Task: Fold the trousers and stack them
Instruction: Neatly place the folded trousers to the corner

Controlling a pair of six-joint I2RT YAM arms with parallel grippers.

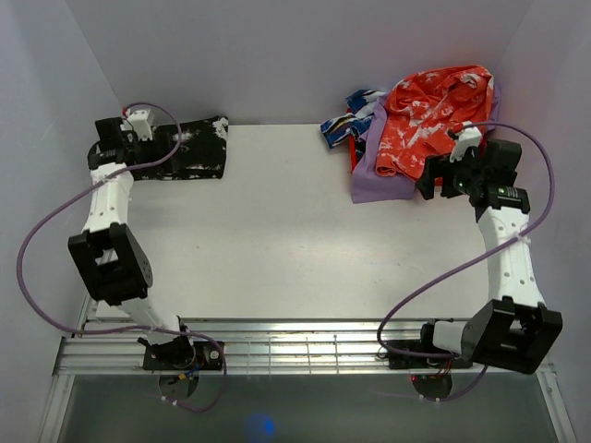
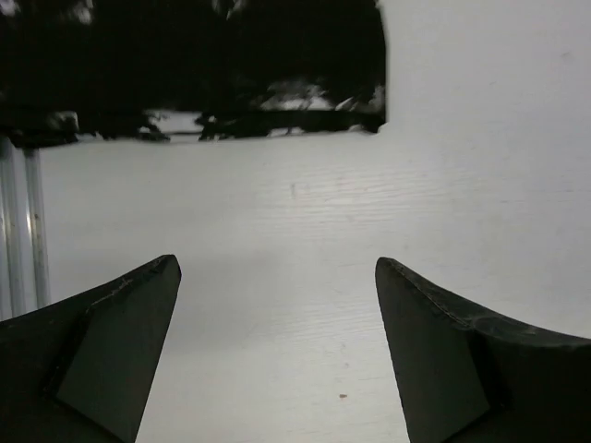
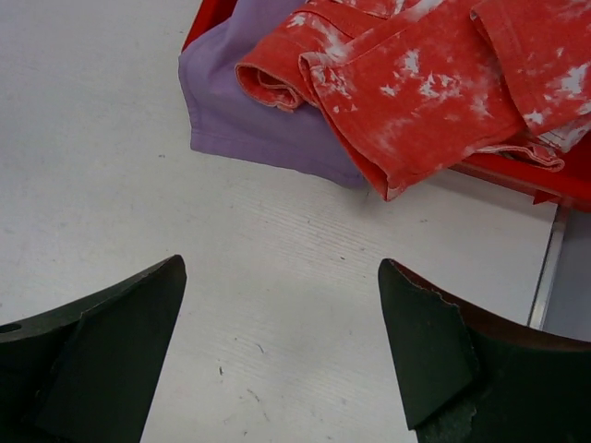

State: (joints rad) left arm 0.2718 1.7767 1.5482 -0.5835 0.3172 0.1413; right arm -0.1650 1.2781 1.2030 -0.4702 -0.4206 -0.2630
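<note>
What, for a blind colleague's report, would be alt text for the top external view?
Folded black, white-splattered trousers lie at the table's far left corner by the open left gripper. At the far right, an orange-red garment, purple cloth and blue-patterned cloth are heaped beside the open right gripper.

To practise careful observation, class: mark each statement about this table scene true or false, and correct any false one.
1. The black trousers lie folded at the far left corner of the table. True.
2. The left tool grips the trousers. False: it stands open, holding nothing.
3. The orange-red garment lies partly over a purple cloth. True.
4. The right tool is shut on the purple cloth. False: it stands open and empty, short of that cloth.
</note>
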